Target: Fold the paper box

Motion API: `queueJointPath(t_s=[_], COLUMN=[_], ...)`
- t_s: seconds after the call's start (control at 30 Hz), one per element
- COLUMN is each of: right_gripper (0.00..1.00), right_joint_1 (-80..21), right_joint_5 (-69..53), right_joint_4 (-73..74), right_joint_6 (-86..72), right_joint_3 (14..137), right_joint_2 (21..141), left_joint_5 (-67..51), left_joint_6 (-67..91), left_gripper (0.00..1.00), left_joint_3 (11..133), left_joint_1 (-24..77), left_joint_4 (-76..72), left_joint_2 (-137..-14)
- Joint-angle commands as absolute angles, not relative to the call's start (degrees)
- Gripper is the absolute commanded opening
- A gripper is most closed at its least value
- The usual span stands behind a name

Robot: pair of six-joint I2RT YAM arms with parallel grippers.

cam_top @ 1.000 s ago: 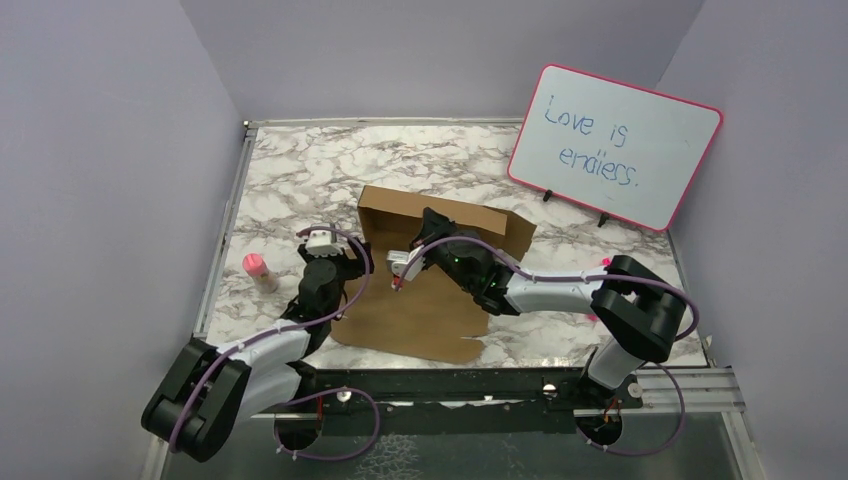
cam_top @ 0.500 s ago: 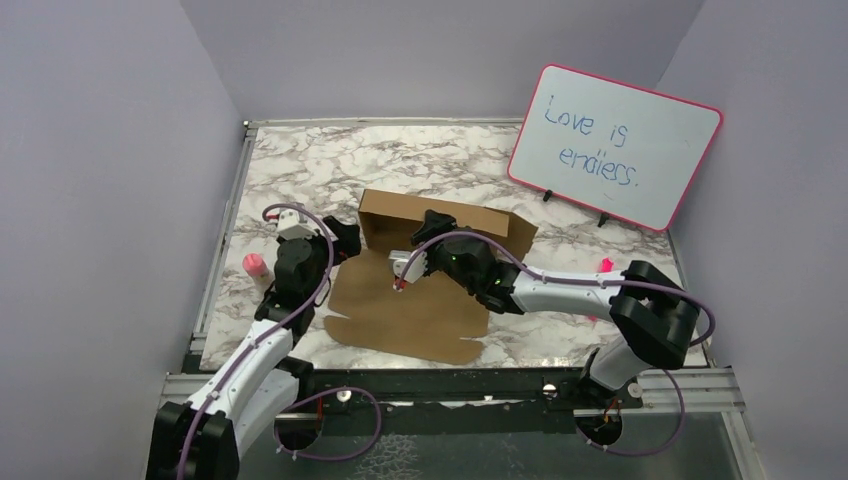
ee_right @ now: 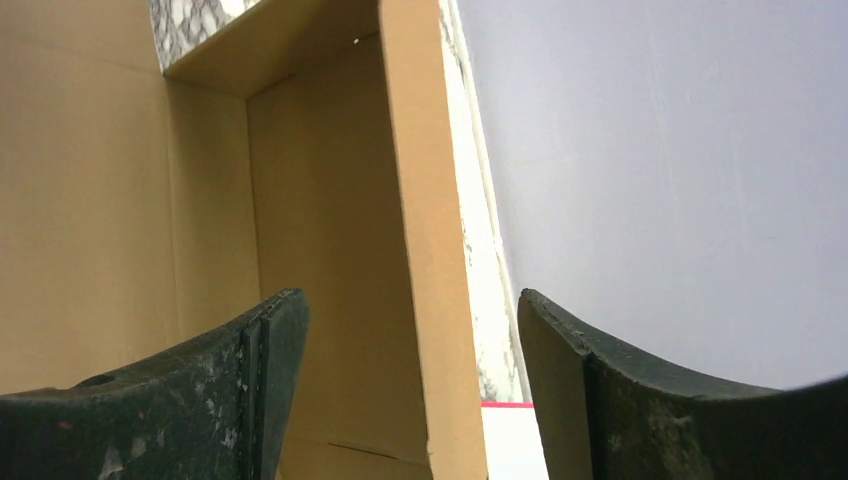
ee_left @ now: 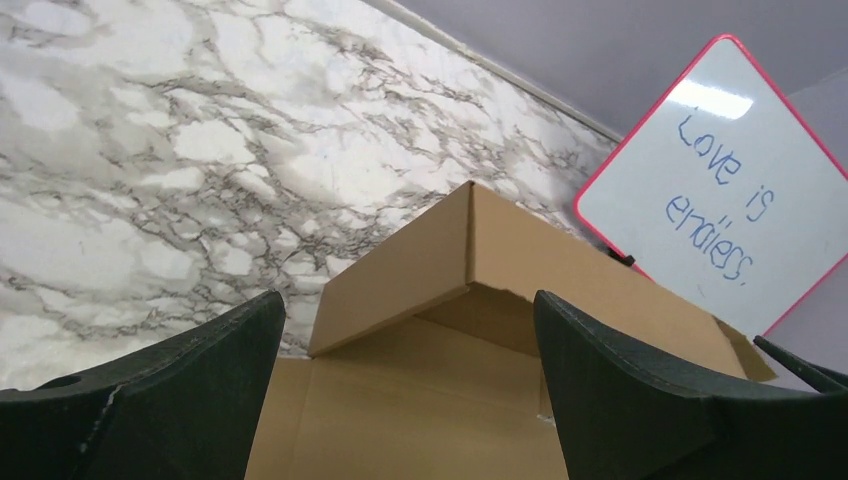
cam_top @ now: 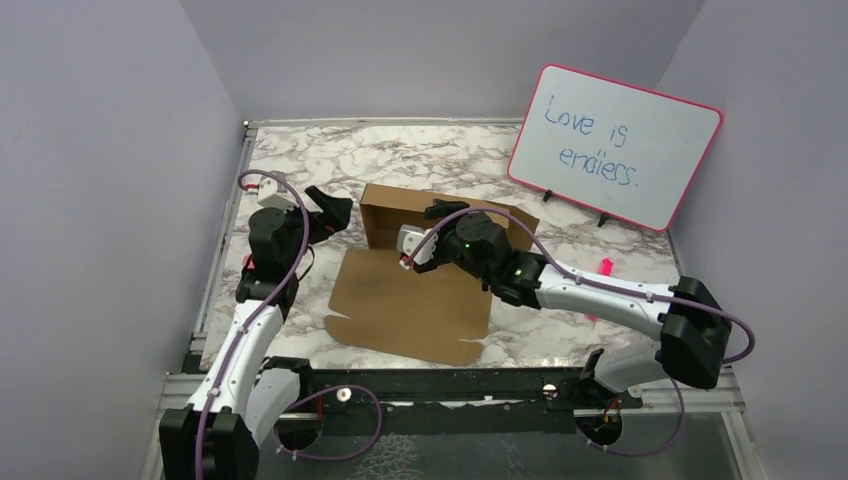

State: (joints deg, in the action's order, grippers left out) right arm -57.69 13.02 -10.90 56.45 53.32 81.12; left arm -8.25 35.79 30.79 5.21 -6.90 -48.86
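Both pairs of jaws stand apart, holding nothing. The left gripper point(cam_top: 331, 207) hangs by the far left corner of the paper box point(cam_top: 410, 300), the right gripper point(ee_right: 410, 297) by its raised back wall. The box lies mid-table, one panel flat. It looks light and stiff but easily creased, so a flap edge beside a crease seems the best hold. The marble table point(cam_top: 300, 160) looks slick, and a whiteboard point(cam_top: 615, 145) leans at its far right corner.
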Motion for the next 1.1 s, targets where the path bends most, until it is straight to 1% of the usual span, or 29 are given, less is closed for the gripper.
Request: queueJointPath(t_s=[0.0, 0.17, 0.33, 0.4, 0.5, 0.6, 0.83, 1.07], right_gripper=[0.83, 0.87, 0.9, 0.91, 0.9, 0.88, 0.81, 0.74], right_joint_1=[-58.01, -57.52, -55.33, -53.83, -48.75, -43.86, -40.88, -39.12], right_joint_5=[13.71, 18.87, 25.19, 25.62, 21.82, 15.45, 13.79, 12.72], right_joint_4=[-6.41, -0.64, 9.65, 13.96, 19.12, 19.96, 19.35, 13.95], right_joint_6=[43.96, 29.78, 13.78, 6.96, -5.59, -14.15, -25.51, -31.21], right_joint_3=[56.77, 60.37, 64.47, 65.52, 66.36, 65.09, 62.26, 57.83], right_joint_2=[77.48, 74.03, 72.07, 71.4, 70.35, 68.92, 69.86, 70.29], left_joint_5=[-13.63, -18.89, -22.96, -24.21, -26.25, -28.17, -31.11, -32.3], left_joint_6=[34.98, 33.82, 32.83, 32.38, 31.88, 31.48, 31.29, 30.94], left_gripper=[0.95, 0.94, 0.92, 0.91, 0.89, 0.86, 0.76, 0.68], left_joint_3=[36.29, 40.3, 42.99, 43.71, 44.9, 46.0, 47.1, 46.67], left_joint_1=[4.41, 4.41, 4.51, 4.49, 4.54, 4.53, 4.5, 4.55], left_joint_4=[-5.54, -5.57, -5.42, -5.34, -5.04, -4.67, -4.96, -4.66], left_joint_2=[-52.46, -57.34, -61.51, -63.34, -65.81, -68.1, -70.58, -71.63])
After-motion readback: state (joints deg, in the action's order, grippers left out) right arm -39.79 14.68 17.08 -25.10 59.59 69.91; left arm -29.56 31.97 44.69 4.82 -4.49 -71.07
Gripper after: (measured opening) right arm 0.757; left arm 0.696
